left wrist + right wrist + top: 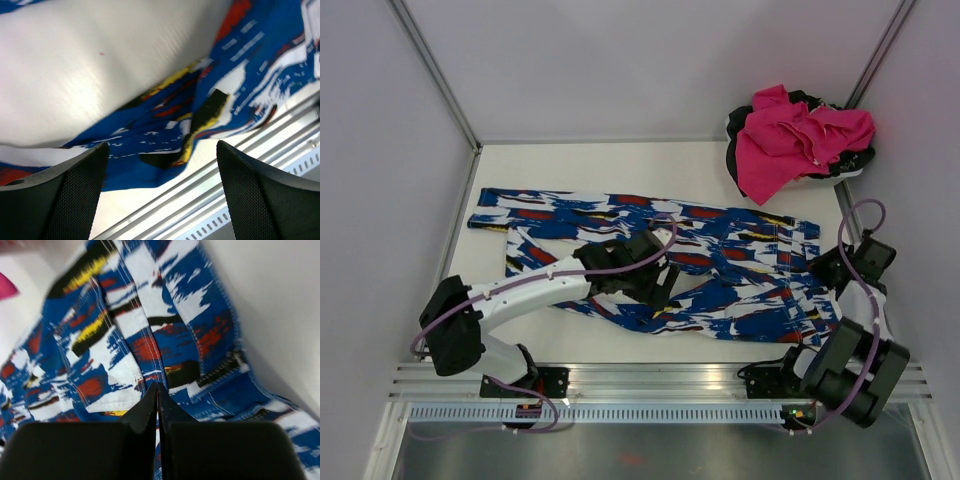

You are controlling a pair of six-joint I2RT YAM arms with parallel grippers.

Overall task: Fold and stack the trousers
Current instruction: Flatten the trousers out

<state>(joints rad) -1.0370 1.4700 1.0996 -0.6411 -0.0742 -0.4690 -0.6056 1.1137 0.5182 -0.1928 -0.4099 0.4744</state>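
- White worktop (620, 170) carries your trousers (740, 260), spread lengthwise: blue with white, red, black and yellow blotches.
- Your left hand (660, 285) hovers released over their near edge.
- Your right hand (830, 265) is clenched at the waist end.
- Pink garment (790, 135) lies heaped far right, apart.

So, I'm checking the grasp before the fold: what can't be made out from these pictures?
Top view: the left arm covers the middle of the trousers, hiding any folds there.
Right wrist view: the right gripper is shut; its own fingers hide whether cloth is pinched.
Left wrist view: the left gripper is open; the cloth is blurred and cropped.
Top view: the pink garment covers most of a dark item.
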